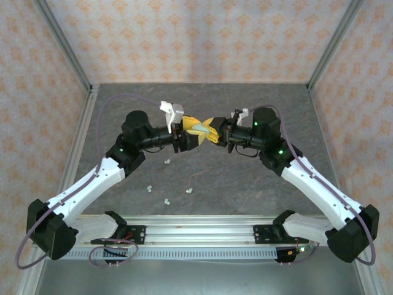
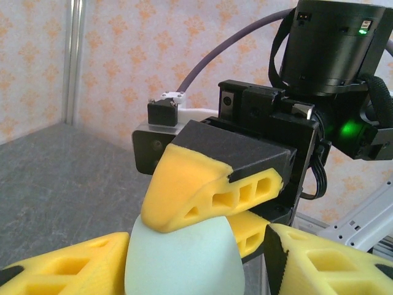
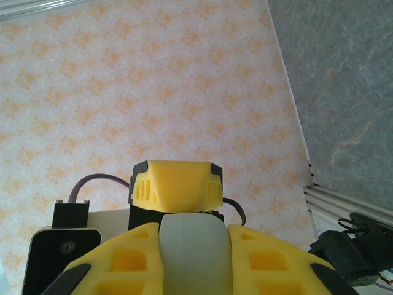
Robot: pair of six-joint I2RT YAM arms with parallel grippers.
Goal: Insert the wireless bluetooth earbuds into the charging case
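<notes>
One green case (image 1: 200, 129), right hand (image 1: 212, 130) grasping it, left hand (image 1: 190, 131) grip unclear, four earbuds (image 1: 167, 161) on table (image 1: 245, 184)

Table (image 1: 202, 178) viewed from above and behind, wrist cameras held level, very close, faced at each other, pale green case (image 2: 184, 258) shared by all views

From above, the yellow fingers of both end effectors cover most of the charging case (image 1: 199, 129), so you cannot tell whether its lid is open or shut. Both wrist views cut the case off at the bottom edge. You cannot tell whether the left end effector (image 2: 198, 246) truly grips it, since the contact on one side is hidden. The right end effector (image 3: 195, 236) hides the case's flanks. The earbuds (image 1: 167, 161) on the desk (image 1: 245, 178) are too small for you to make out their shape.
</notes>
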